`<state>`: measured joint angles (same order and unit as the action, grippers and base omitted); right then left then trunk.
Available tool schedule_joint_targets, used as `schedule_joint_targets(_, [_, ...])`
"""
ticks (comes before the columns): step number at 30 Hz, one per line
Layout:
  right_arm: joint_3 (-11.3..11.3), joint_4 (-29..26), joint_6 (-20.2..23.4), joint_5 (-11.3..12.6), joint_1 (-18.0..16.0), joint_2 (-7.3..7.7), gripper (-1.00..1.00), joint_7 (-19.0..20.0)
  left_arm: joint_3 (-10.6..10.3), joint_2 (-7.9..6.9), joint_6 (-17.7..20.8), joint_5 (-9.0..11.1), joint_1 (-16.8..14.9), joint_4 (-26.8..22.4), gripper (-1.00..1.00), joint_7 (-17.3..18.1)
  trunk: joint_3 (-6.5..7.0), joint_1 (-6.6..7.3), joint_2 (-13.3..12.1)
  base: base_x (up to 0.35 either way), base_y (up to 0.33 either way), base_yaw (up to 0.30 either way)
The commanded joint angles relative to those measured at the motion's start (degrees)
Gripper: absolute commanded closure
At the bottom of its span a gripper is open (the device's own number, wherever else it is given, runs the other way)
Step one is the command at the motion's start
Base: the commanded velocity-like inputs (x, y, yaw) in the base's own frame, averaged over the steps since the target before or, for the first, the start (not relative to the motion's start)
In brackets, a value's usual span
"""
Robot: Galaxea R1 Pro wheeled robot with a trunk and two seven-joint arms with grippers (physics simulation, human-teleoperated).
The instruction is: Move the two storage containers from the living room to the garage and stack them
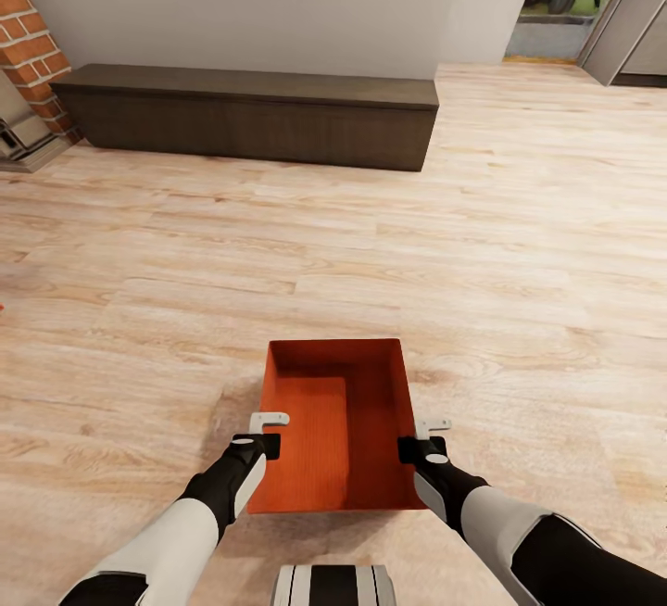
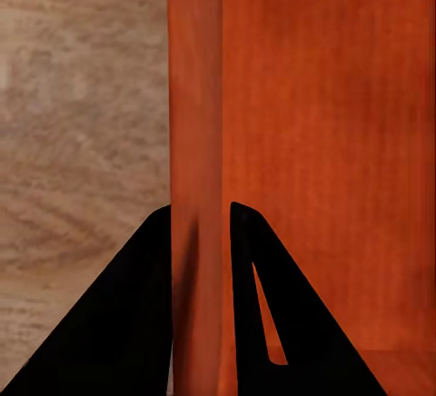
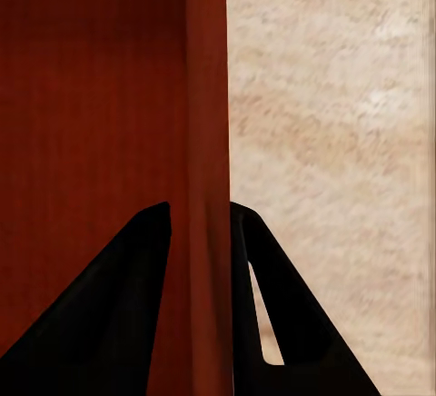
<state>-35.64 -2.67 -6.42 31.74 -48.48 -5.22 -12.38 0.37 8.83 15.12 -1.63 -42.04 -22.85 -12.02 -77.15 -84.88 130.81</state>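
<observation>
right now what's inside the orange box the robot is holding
Nothing shows inside the storage container: its orange bottom looks bare. The near inside corners are hidden by the left gripper and right gripper.

Container [image 1: 335, 425] matt orange-red, smooth; floor [image 1: 519, 245] pale wood planks; cabinet [image 1: 245, 115] dk wood.

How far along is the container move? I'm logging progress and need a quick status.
Early stage. In hand: one storage container is pinched by both grippers, left gripper and right gripper each clamping a side wall. It is over the light wood floor near the dark low cabinet, so not yet in the garage. Left: carrying it there, fetching the second container, stacking.
</observation>
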Motion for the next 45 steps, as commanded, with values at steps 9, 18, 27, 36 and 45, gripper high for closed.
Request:
schedule_joint_targets(9, [0.49,0.03,-0.35,0.48,-0.04,0.39,1.0,-0.36,-0.58,-0.04,0.44,0.04,0.03,0.0,1.0,-0.46,1.59,1.99,-3.61,0.0,0.0,0.0])
schedule_joint_targets(18, [0.49,0.03,-0.35,0.45,-0.04,0.39,1.0,-0.36,-0.55,-0.04,0.45,0.07,0.03,0.0,1.0,-0.46,3.2,3.97,-7.22,0.0,0.0,0.0])
schedule_joint_targets(27, [0.52,0.03,-0.38,0.43,-0.04,0.39,1.0,-0.36,-0.56,-0.04,0.44,0.09,0.03,0.0,1.0,-0.46,4.82,5.94,-10.83,0.0,0.0,0.0])
schedule_joint_targets(36, [0.56,-0.22,-0.53,0.36,-0.06,0.44,1.0,-0.36,-0.55,-0.04,0.52,0.09,0.03,0.0,1.0,-0.46,6.43,7.92,-14.44,0.0,0.0,0.0])
schedule_joint_targets(45, [0.73,-1.91,-0.63,0.35,-0.06,0.65,1.0,-0.36,-0.55,-0.04,0.52,0.07,0.03,0.0,1.0,-0.46,8.05,9.9,-18.05,0.0,0.0,0.0])
